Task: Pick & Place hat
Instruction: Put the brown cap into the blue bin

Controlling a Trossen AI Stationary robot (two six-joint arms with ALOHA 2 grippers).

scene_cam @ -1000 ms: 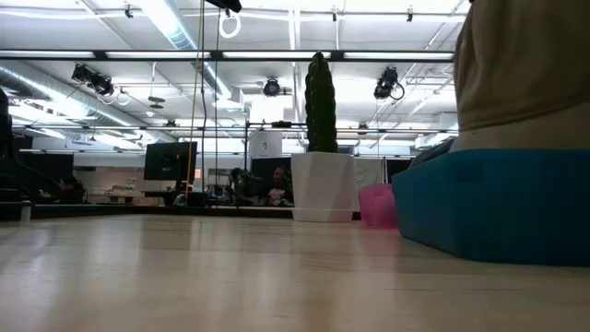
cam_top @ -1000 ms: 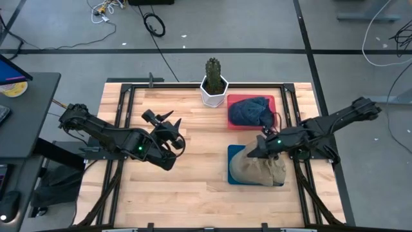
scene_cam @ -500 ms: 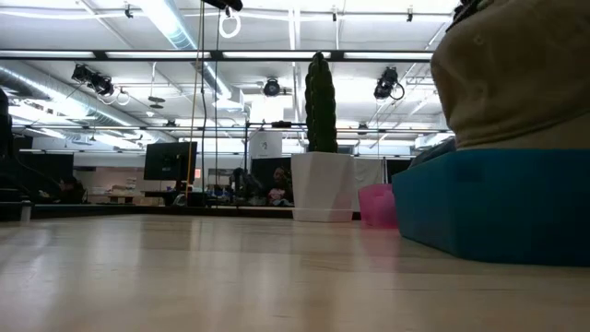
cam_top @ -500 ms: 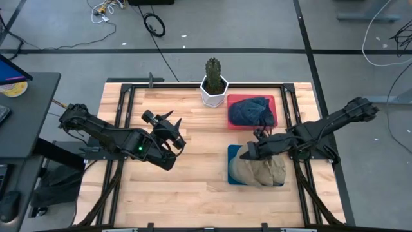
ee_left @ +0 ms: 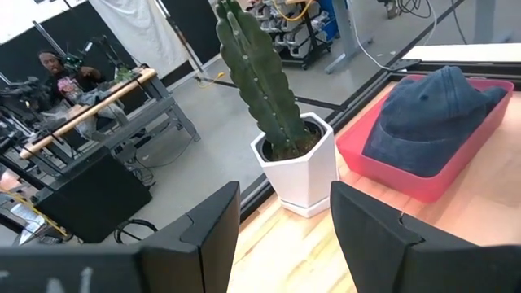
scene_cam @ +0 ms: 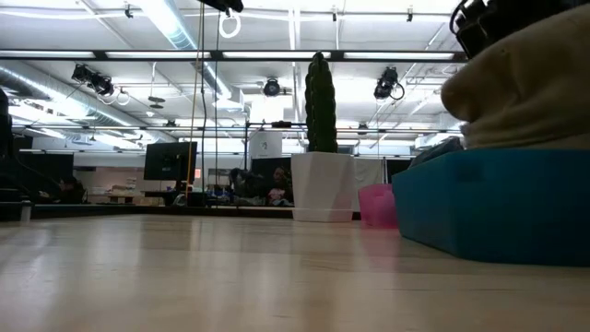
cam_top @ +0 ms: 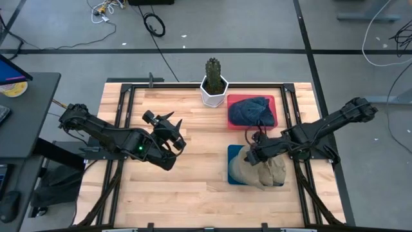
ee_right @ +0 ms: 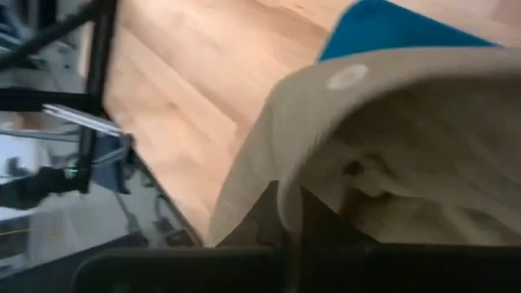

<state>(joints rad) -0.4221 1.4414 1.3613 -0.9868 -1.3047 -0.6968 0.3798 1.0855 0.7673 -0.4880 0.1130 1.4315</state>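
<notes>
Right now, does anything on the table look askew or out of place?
Yes: the tan hat sits crumpled in the blue tray, pinched by the shut right gripper. The navy hat rests neatly in the red tray.

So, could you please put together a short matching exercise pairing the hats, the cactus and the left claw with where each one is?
Things:
1. tan hat
2. blue hat
3. cactus
4. left claw

Places:
A. in the white pot
B. in the red tray
C. over bare wood, open
D. on the blue tray

Pairs: 1-D, 2-B, 3-A, 4-C
</notes>
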